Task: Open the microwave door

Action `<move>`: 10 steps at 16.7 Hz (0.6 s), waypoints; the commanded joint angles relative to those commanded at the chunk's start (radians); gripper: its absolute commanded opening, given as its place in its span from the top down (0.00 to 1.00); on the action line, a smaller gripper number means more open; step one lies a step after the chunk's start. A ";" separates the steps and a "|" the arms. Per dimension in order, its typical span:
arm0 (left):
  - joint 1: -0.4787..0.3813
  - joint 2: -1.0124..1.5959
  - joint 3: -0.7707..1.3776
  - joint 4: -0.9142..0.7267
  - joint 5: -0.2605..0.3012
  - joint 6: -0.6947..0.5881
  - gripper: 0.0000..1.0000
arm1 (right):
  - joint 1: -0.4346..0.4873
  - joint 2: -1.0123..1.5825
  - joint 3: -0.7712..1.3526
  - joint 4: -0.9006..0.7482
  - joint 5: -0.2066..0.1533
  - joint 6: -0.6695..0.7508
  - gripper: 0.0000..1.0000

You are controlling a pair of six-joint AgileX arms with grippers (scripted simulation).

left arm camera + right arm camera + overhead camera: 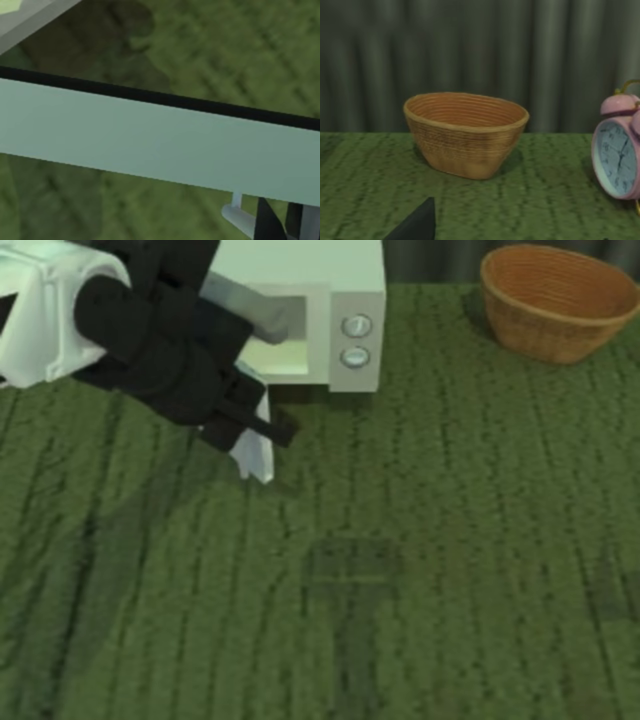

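My left gripper is clamped on the microwave door, which stands swung out from the microwave. Whether my right gripper is apart or together, I cannot tell.

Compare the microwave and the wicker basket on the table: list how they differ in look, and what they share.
The microwave is white and boxy with flat sides; the basket is tan, woven and round, flaring to its rim. The microwave has two round silver knobs on its front panel; the basket is bare. The microwave door is swung out, the left tool on it; nothing touches the basket. Both stand at the table's far edge.
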 joint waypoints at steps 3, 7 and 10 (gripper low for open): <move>-0.004 0.003 -0.004 0.000 0.006 -0.003 1.00 | 0.000 0.000 0.000 0.000 0.000 0.000 0.00; 0.015 -0.013 -0.013 -0.004 0.028 0.042 1.00 | 0.000 0.000 0.000 0.000 0.000 0.000 0.00; 0.043 -0.025 -0.040 -0.021 0.061 0.109 1.00 | 0.000 0.000 0.000 0.000 0.000 0.000 0.00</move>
